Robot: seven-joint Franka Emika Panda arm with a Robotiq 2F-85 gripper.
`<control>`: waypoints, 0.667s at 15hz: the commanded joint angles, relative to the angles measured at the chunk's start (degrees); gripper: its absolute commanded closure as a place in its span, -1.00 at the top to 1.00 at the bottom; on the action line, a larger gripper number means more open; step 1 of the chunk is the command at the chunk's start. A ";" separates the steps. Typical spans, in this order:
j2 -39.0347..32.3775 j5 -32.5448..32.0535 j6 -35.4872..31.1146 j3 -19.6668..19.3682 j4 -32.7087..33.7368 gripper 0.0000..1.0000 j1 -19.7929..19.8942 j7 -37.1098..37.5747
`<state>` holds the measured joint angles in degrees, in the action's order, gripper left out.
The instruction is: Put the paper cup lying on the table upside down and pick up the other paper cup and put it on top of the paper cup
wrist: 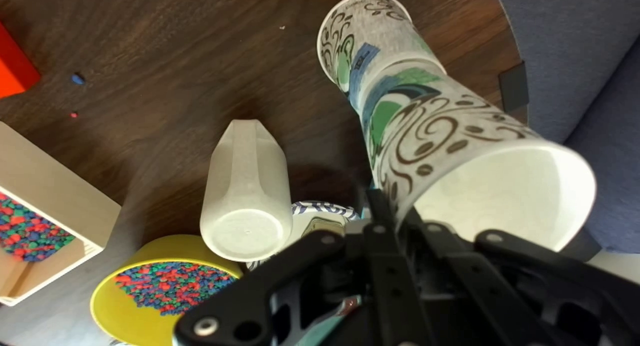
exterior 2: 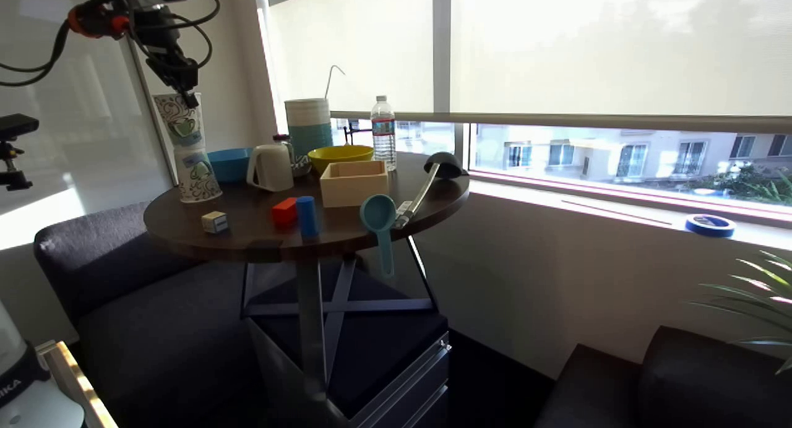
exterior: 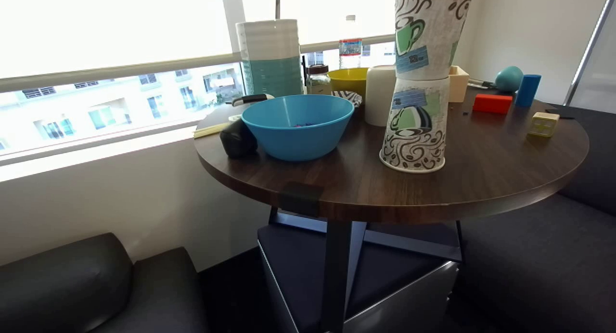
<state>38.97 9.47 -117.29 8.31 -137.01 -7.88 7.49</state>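
Observation:
Two white paper cups with brown swirls and green prints stand stacked base to base. The lower cup (exterior: 414, 126) is upside down on the round table, and it shows in an exterior view (exterior 2: 197, 177) too. The upper cup (exterior: 430, 34) stands mouth up on its base and shows in both exterior views (exterior 2: 179, 122); its open mouth faces the wrist view (wrist: 450, 121). My gripper (wrist: 395, 211) is at the upper cup's rim, one finger inside and one outside, with a narrow gap between the fingers. In an exterior view the gripper (exterior 2: 190, 100) points down at the rim.
A blue bowl (exterior: 298, 131), a white pitcher (wrist: 245, 191), a yellow bowl (wrist: 120, 296) and a wooden box (wrist: 60, 186) with colored bits stand nearby. A red block (exterior: 492, 103), a blue cylinder (exterior: 528, 90) and a small cube (exterior: 544, 124) lie on the table (exterior: 481, 179).

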 commanded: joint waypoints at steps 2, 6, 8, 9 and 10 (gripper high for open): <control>-0.43 -0.67 -0.20 0.63 0.72 -0.08 0.40 0.41; -0.34 -0.64 0.24 0.52 1.03 0.47 0.31 0.21; -0.45 -0.79 0.41 0.58 1.09 0.75 0.31 0.12; -0.47 -0.77 0.42 0.54 1.10 0.87 0.32 0.11; -0.44 -0.90 0.42 0.59 1.16 0.98 0.41 0.18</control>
<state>38.98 9.47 -117.29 8.32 -137.00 -7.88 7.43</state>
